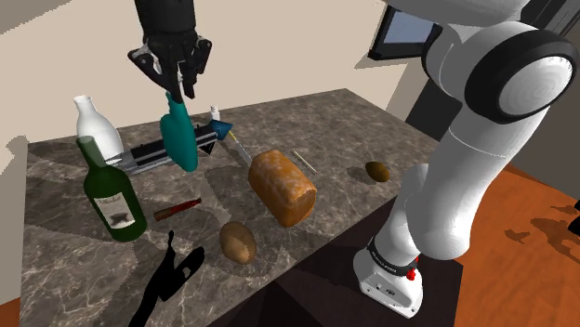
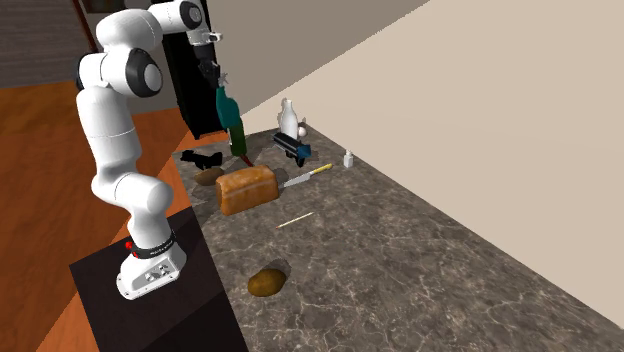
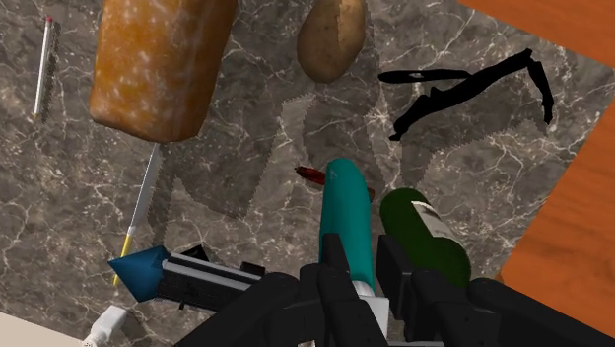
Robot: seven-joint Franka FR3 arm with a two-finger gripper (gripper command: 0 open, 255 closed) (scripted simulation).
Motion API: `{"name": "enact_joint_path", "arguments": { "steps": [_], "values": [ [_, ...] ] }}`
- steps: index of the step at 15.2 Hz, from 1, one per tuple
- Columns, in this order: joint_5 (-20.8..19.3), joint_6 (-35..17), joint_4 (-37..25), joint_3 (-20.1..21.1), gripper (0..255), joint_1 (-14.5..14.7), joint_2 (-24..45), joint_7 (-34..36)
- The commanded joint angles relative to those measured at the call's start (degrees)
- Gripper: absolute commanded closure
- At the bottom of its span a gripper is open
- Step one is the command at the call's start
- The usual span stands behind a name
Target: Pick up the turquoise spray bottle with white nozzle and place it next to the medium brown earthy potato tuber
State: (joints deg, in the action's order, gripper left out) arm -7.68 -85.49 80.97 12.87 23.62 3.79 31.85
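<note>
Gripper: fingers pinching the bottle at its nozzle end | bottle: hangs below gripper, above counter, beyond loaf | larger potato: near loaf, well apart from bottle.

The shoulder view looks down from close by, beside the arm, across the bench. The second exterior view stands farther off, past the bench's other end, looking back at the arm. The wrist view looks straight down from near. All three share the bread loaf and the potato by the bench's edge
</note>
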Motion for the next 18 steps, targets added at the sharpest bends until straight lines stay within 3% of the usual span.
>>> {"name": "enact_joint_path", "arguments": {
  "steps": [1, 18],
  "values": [
    [0.2, -1.9, 2.5, -0.1, 255, -0.2, -0.7, 0.0],
    [0.7, -15.7, 19.0, -0.4, 255, -0.6, -3.4, 1.0]
  ]
}}
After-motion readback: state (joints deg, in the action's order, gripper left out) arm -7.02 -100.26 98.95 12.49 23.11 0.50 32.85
